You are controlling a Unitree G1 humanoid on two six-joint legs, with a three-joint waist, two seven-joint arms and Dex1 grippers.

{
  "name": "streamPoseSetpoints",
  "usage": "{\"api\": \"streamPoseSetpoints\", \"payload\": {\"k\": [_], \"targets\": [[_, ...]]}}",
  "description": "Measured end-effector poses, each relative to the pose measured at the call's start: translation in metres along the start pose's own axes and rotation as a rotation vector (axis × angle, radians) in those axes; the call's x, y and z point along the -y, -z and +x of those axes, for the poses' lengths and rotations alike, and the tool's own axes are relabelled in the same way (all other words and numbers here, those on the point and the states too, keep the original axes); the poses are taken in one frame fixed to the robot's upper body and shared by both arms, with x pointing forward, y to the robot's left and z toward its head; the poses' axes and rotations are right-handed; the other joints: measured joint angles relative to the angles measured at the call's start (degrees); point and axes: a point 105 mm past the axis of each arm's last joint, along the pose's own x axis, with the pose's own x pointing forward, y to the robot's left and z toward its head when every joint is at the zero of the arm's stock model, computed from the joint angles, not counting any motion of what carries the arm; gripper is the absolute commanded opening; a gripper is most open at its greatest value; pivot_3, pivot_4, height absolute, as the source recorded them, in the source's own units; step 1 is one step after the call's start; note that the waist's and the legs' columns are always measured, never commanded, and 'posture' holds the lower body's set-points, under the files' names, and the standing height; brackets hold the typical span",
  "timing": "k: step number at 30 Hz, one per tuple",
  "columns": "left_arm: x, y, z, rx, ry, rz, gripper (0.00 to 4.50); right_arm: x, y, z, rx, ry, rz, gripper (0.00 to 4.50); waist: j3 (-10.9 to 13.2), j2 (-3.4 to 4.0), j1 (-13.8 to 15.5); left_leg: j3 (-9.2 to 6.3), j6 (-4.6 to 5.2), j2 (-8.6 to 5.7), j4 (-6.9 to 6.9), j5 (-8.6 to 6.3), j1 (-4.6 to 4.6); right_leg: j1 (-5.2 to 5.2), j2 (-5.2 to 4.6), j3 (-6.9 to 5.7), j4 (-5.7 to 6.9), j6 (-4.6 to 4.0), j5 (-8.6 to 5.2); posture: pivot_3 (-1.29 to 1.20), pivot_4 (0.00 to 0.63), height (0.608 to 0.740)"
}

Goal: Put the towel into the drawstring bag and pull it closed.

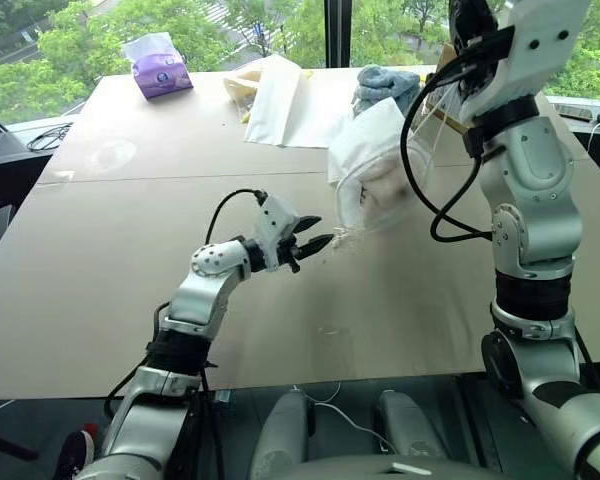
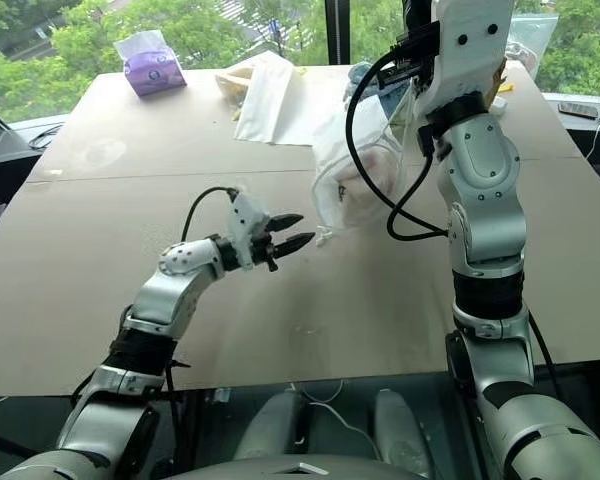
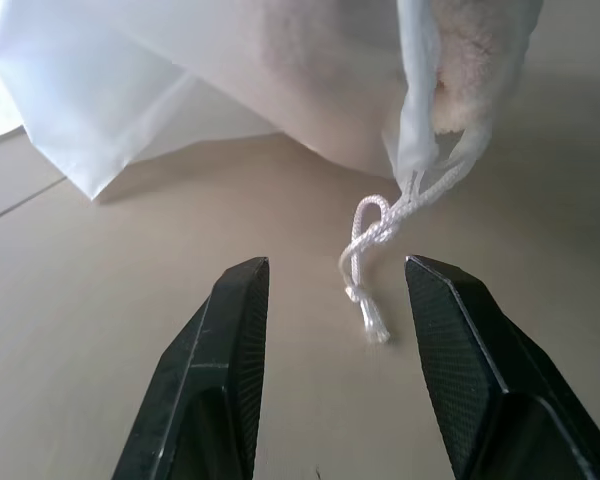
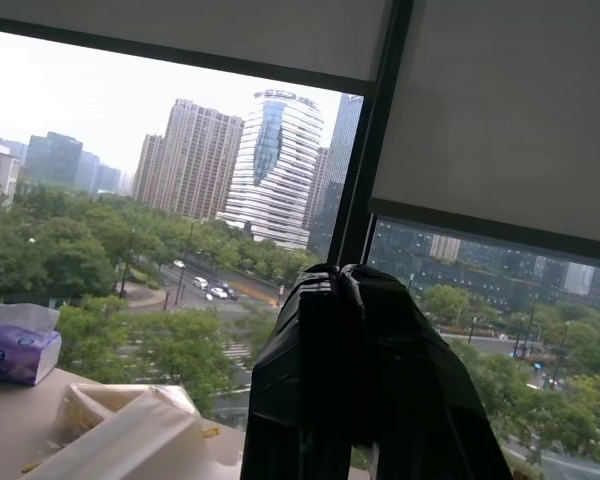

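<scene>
The left gripper (image 3: pixel 325 330), jaws apart and empty, sits low over the table (image 1: pixel 130 260) with the knotted cord end (image 3: pixel 370 255) hanging just beyond its fingertips, untouched. Risk: closing early misses the thin cord, leaving the mouth ungathered. The drawstring bag (image 1: pixel 375 175), towel (image 3: pixel 480 50) inside, hangs just beyond and right, suspended from the raised right gripper (image 4: pixel 365 300), which is closed.

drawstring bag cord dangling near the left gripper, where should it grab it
Judging by the left wrist view, grip the looped cord just below the drawstring bag mouth, coming level from the front. It hangs free above the table, and the open left gripper is already lined up just short of it.
</scene>
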Motion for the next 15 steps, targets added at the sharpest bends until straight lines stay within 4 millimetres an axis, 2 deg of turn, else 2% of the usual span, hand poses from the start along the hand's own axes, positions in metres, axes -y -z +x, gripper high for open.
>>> {"api": "streamPoseSetpoints", "payload": {"k": [3,9,12,15], "targets": [[0.006,0.000,0.017,0.004,0.070,0.005,2.18,-0.003,0.000,0.001,-0.001,-0.007,0.003,0.00,0.0,0.00,-0.1,0.01,0.00,0.00,0.00,0.00,0.00,0.00,0.00,0.03,0.01,0.00,0.00,0.00,0.150,0.740],[-0.001,0.008,0.024,-0.046,0.101,-0.017,2.18,-0.004,0.000,0.001,-0.001,-0.006,0.008,0.00,0.0,0.00,-0.7,-0.01,0.00,0.00,0.01,0.00,0.00,0.00,0.02,0.01,0.02,0.00,0.00,0.00,0.150,0.740],[-0.005,0.012,0.024,-0.050,0.087,-0.045,1.43,-0.004,0.000,0.001,0.000,-0.006,0.007,0.00,0.0,0.00,-1.0,-0.02,0.00,0.00,0.00,0.00,0.00,-0.01,0.01,0.01,0.01,0.00,0.00,0.00,0.150,0.740],[-0.007,0.015,0.022,-0.055,0.088,-0.067,0.13,-0.003,-0.001,0.002,0.002,-0.004,0.004,0.00,0.0,0.00,-1.3,-0.03,0.00,0.01,0.00,0.01,0.00,-0.01,0.02,0.00,0.02,0.00,0.00,0.00,0.150,0.740]]}}
